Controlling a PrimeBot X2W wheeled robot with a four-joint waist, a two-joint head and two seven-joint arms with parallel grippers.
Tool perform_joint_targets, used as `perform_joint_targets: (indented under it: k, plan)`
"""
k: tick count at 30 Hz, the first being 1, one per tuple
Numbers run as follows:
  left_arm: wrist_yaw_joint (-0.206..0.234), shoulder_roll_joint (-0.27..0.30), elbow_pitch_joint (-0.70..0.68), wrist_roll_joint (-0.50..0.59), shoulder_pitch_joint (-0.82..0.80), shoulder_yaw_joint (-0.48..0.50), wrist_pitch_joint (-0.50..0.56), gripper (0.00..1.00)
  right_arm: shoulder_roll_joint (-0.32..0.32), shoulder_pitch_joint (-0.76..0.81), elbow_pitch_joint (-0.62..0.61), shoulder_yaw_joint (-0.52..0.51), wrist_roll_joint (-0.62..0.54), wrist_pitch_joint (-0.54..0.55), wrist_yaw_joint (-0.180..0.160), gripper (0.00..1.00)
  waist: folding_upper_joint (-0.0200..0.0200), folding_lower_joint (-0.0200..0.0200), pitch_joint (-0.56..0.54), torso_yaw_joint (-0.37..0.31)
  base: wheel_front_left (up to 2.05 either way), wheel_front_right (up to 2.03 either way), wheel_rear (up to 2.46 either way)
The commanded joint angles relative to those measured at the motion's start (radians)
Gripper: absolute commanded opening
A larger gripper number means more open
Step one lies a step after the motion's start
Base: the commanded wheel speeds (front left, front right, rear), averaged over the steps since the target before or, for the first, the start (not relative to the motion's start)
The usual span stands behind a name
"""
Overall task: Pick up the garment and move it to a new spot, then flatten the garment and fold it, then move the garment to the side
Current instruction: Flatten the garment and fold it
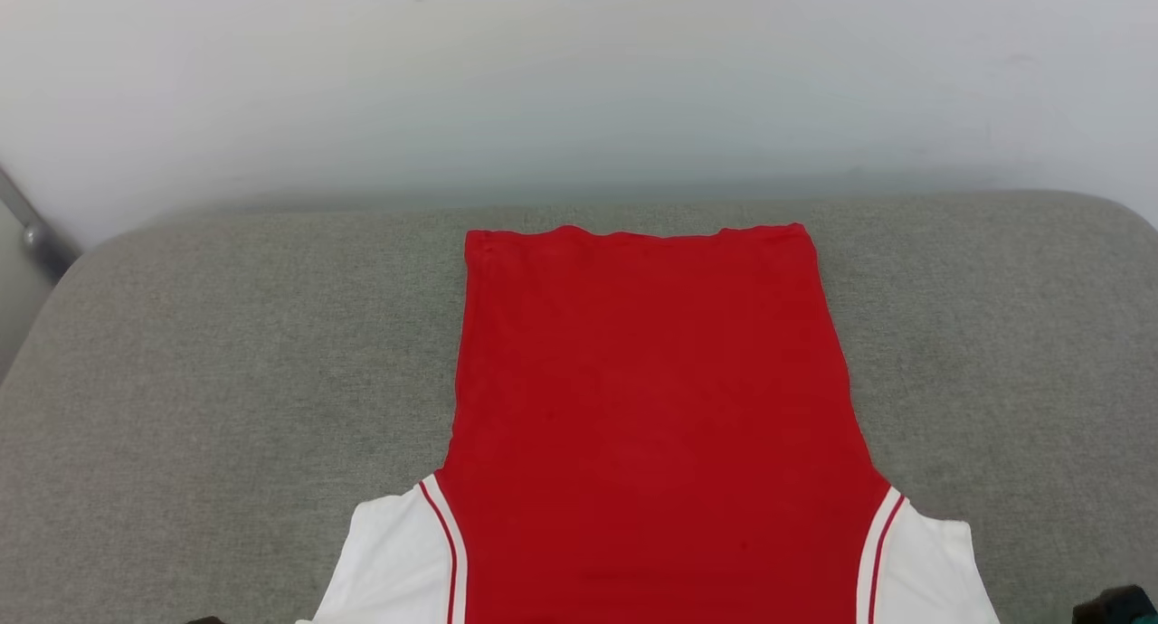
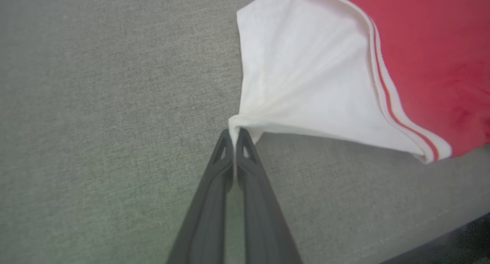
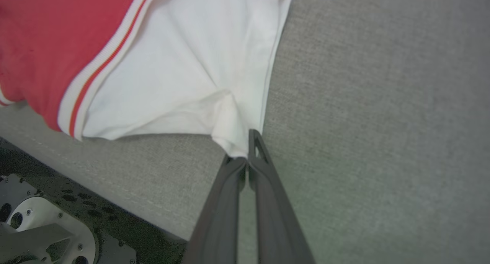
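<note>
Looking at garment (image 1: 651, 407) spread plain red side up on grey cushion (image 1: 181, 380), hem far, white sleeves by near edge. Pinched w/ left gripper (image 2: 234, 136) closed tight on left sleeve tip, w/ right gripper (image 3: 247, 149) closed tight on right sleeve tip, pulling cloth into pleats. Prob. light, soft, limp; apt to sag and bunch if slack, so best held at sleeve corners or shoulders. Nearby: pale wall (image 1: 579, 81) behind, metal bar (image 1: 32, 231) far left, robot base (image 3: 38, 225) below cushion edge. No obstacle seen on top.
</note>
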Motion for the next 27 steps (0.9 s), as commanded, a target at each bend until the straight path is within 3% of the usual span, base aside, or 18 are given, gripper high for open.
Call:
perform_joint_targets:
  k: [1,7,8,9,10,11,13,22,27]
  plan:
    - [0.007,0.007,-0.006,0.0,0.017,0.003,-0.002,0.0,-0.002,0.035,-0.007,-0.011,-0.006,0.013,-0.001,0.0,0.0,0.0003,-0.004,0.003,0.0,0.0,0.0]
    - [0.02,0.01,-0.042,-0.001,0.044,0.0,0.0,0.0,-0.017,0.099,-0.072,-0.106,-0.071,0.073,-0.001,0.02,0.0,0.0003,-0.01,0.012,0.0,0.0,0.0]
    - [0.022,0.008,-0.047,0.002,0.042,-0.001,0.0,0.0,-0.01,0.11,-0.082,-0.128,-0.076,0.082,-0.001,0.27,0.0,0.0003,-0.01,0.015,0.0,0.0,0.0]
    - [0.026,0.007,-0.054,0.005,0.041,-0.003,0.0,0.0,-0.007,0.117,-0.094,-0.151,-0.083,0.09,-0.001,0.39,0.0,0.0003,-0.011,0.017,0.0,0.0,0.0]
    - [0.029,0.005,-0.062,0.01,0.04,-0.004,0.0,0.0,-0.01,0.118,-0.106,-0.176,-0.097,0.096,-0.001,0.58,0.0,0.0003,-0.011,0.02,0.0,0.0,0.0]
    - [0.033,0.004,-0.07,0.013,0.04,-0.006,0.0,0.0,-0.018,0.118,-0.117,-0.206,-0.112,0.1,-0.001,0.93,0.0,0.0003,-0.011,0.022,0.0,0.0,0.0]
    - [0.041,0.002,-0.086,0.021,0.041,-0.01,0.0,0.0,-0.022,0.119,-0.139,-0.277,-0.131,0.109,-0.001,1.0,0.0,0.0003,-0.01,0.028,0.0,0.0,0.0]
    - [0.082,0.023,-0.198,0.055,0.014,0.004,0.001,0.0,-0.086,0.013,-0.378,-0.603,-0.168,0.259,-0.001,1.0,0.0,0.0003,0.046,0.083,0.0,0.0,0.0]
    - [0.1,0.028,-0.257,0.094,-0.031,0.003,0.012,0.0,-0.113,-0.162,-0.452,-0.655,-0.15,0.424,-0.001,1.0,0.0,0.0003,0.125,0.135,0.0,0.0,0.0]
